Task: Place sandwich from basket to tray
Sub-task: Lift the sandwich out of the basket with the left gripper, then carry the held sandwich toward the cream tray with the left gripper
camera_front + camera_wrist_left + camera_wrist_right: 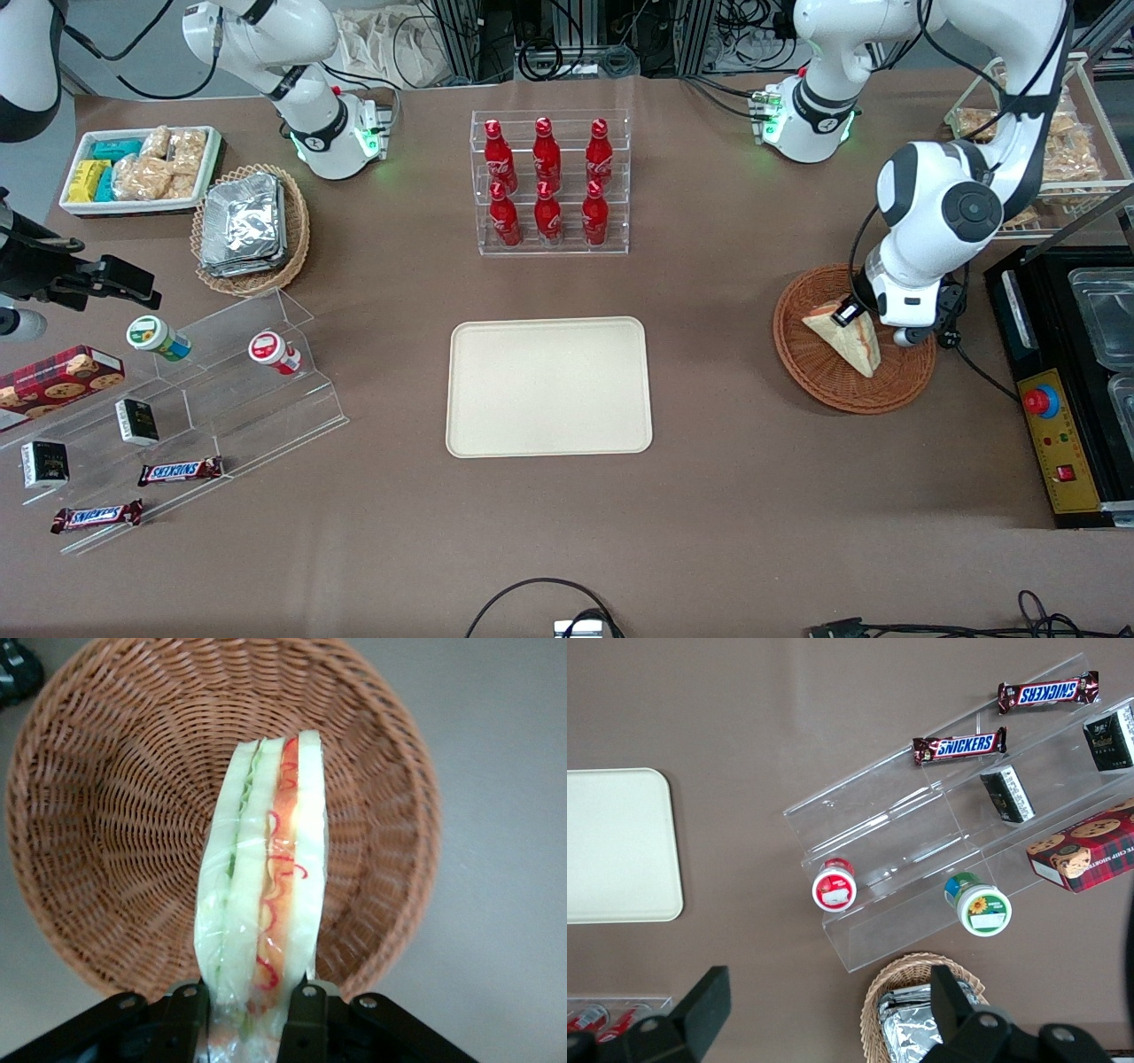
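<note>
The sandwich (846, 341) is a wrapped white-bread wedge with red and green filling (266, 895). It stands on edge over the reddish-brown wicker basket (819, 372), whose woven bowl (115, 815) fills the left wrist view. My left gripper (852, 312) is above the basket at the wedge's upper end, and its black fingers (306, 1014) are shut on the sandwich from both sides, gripper (251, 1014). The cream tray (548, 386) lies flat mid-table, bare, toward the parked arm from the basket.
A clear rack of red bottles (549, 182) stands farther from the front camera than the tray. A black machine with a red button (1059, 390) sits beside the basket at the working arm's end. Snack displays (177, 416) and a foil-packet basket (248, 229) lie toward the parked arm's end.
</note>
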{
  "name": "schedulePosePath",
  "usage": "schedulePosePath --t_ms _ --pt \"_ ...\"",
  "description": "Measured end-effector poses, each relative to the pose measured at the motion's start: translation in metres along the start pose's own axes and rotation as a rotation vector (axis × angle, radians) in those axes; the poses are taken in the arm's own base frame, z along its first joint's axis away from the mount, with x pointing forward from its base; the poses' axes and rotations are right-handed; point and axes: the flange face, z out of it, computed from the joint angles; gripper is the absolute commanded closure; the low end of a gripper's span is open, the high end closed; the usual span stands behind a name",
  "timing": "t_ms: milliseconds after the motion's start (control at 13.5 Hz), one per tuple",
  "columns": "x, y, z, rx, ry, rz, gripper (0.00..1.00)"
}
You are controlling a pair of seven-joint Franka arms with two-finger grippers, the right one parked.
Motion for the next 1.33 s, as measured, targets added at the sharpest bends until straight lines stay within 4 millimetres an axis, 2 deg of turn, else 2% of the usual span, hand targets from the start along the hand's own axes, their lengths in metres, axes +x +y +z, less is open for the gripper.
schedulePosePath --t_ms 296,444,815,1333 --pt "-0.002 0.033 -0.078 0.020 -0.010 0.142 0.71" --pt "-0.011 0.053 -0.102 0.004 0.010 0.196 0.71" --pt "-0.051 0.100 -0.116 -0.021 0.031 0.309 0.75" --pt "-0.111 0.147 -0.123 -0.028 0.053 0.537 0.75"
